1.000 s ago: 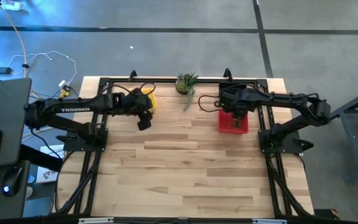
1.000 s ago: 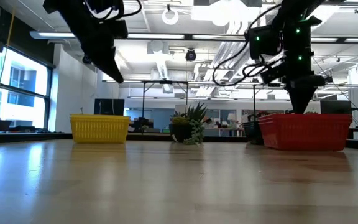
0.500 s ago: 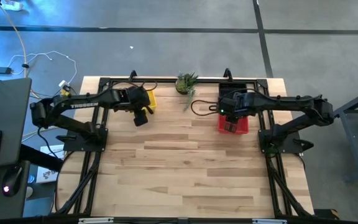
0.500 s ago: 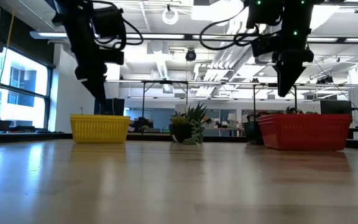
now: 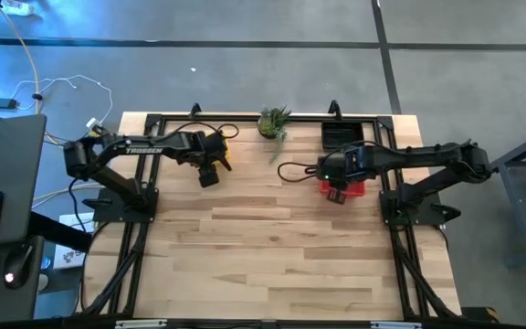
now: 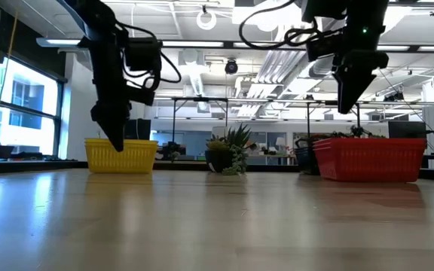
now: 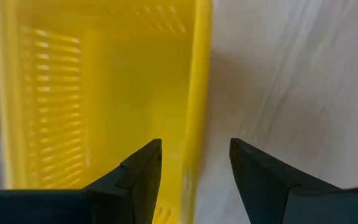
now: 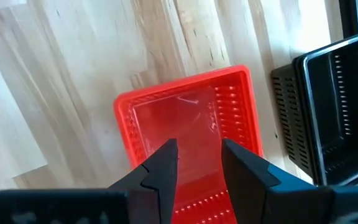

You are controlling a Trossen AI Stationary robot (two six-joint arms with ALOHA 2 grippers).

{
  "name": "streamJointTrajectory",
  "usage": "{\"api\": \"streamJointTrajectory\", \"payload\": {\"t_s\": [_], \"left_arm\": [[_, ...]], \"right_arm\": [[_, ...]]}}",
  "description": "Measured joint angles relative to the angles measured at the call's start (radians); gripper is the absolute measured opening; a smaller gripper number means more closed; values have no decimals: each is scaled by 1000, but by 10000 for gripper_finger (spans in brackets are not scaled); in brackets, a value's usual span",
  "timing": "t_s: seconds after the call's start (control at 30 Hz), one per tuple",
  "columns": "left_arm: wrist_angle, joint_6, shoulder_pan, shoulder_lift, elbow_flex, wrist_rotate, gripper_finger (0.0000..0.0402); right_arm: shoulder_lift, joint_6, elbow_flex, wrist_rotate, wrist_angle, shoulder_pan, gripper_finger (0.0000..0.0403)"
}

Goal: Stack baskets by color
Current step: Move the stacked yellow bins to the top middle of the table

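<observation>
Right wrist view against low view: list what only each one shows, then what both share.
Only the right wrist view shows the red basket's empty inside. Only the low view shows the yellow basket, the potted plant and the left gripper. Both show the red basket, the black basket and the open right gripper above it.

Both arms reach inward, left claw and right claw agape.
</observation>
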Motion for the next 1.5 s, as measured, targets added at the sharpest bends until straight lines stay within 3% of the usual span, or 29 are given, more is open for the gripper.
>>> {"api": "streamJointTrajectory", "payload": {"t_s": [0.17,0.33,0.67,1.13,1.33,1.5], "left_arm": [[0,0,0,50,0,61,158],[12,-16,-36,91,0,108,105],[38,-22,-216,100,0,110,14],[159,-53,-529,100,108,114,6],[187,-102,-593,117,188,112,6],[177,-100,-620,202,270,104,5]], "right_arm": [[0,45,0,5,10,37,110],[0,111,0,7,29,71,110],[0,182,0,7,97,135,110],[0,263,0,6,240,159,110],[0,265,0,11,292,159,110],[1,265,0,37,330,159,110]]}}
